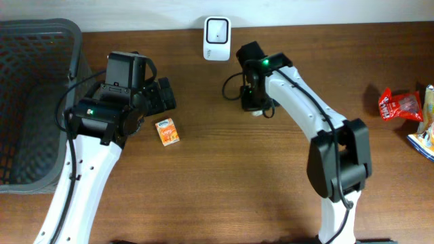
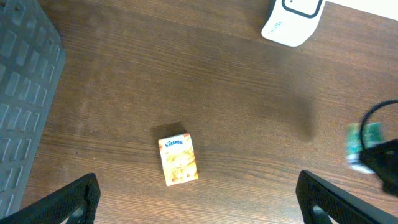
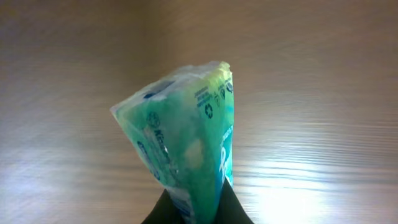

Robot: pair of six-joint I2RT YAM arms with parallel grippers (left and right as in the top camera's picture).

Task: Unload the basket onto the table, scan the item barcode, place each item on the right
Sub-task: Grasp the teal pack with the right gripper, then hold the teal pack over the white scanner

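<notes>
Near the tabletop's (image 1: 271, 190) back edge, by the scanner (image 1: 217, 38), the right hand (image 3: 198, 208) is clenched on a green pack (image 3: 186, 143). Its barcode should turn squarely to the scanner; the left hand (image 2: 199, 202) is released.

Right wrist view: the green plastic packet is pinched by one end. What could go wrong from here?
The right gripper pinches the soft green plastic packet only at its lower end; it could slip or droop on the way to the white scanner box.
Its film looks crinkled and glossy, so folds or glare might spoil a read.
The open left gripper hangs over the small orange tissue packet; both arms heading for the scanner could crowd each other.
</notes>
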